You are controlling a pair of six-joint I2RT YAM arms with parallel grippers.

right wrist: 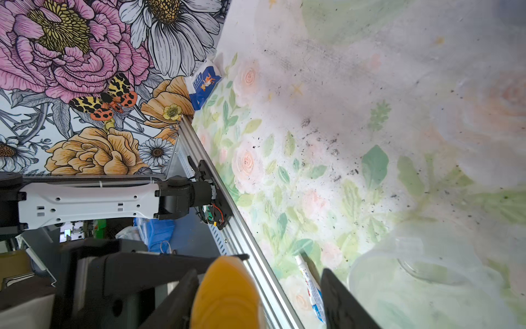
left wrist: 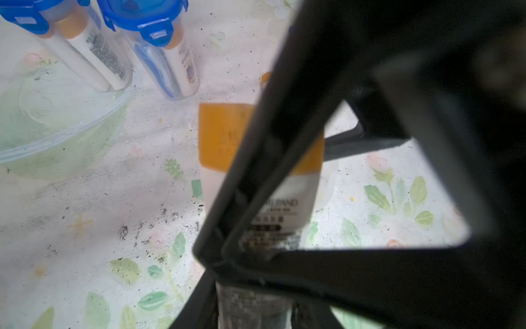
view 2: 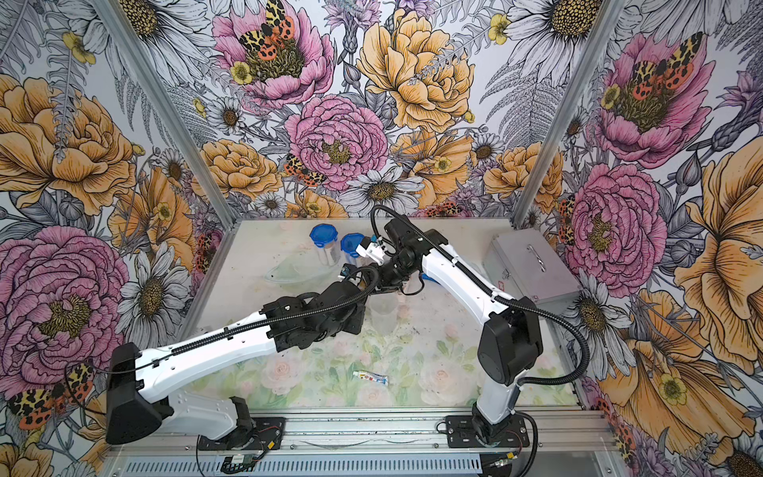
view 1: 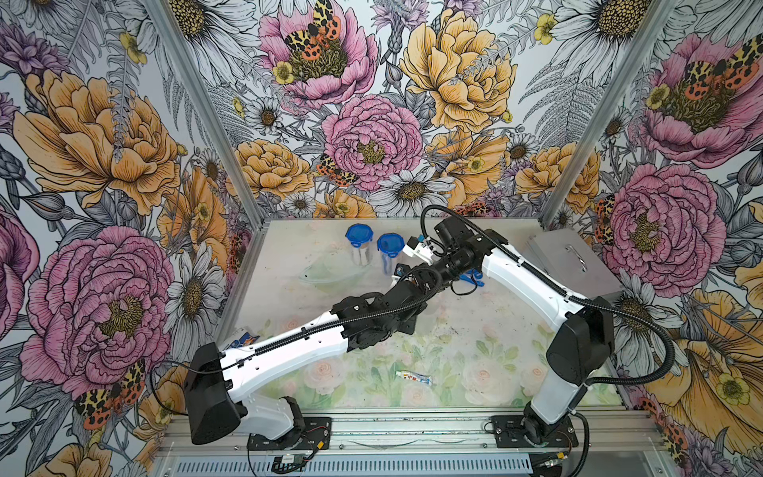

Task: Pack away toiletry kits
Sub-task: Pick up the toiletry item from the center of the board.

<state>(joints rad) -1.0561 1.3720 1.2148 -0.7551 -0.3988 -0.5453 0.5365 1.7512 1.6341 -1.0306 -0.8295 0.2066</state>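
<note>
My left gripper (left wrist: 253,310) is shut on the lower body of a white bottle (left wrist: 216,193) with an orange cap (left wrist: 225,134), held above the table's middle (view 1: 408,285). My right gripper (right wrist: 259,273) is open around that cap (right wrist: 227,293). The cap lies against one finger, with a gap to the other. An open clear cup (view 2: 382,309) stands just below them. Two cups closed with blue lids (view 1: 358,243) (view 1: 388,252) stand at the back, holding bottles and a toothbrush. A toothpaste tube (view 1: 414,378) lies near the front.
A silver metal case (view 1: 574,264) with a handle sits at the back right. A clear plastic bowl (view 1: 330,270) lies left of the lidded cups. A blue piece (view 1: 470,278) shows behind the right arm. A blue-white packet (right wrist: 203,85) leans at the table's left edge.
</note>
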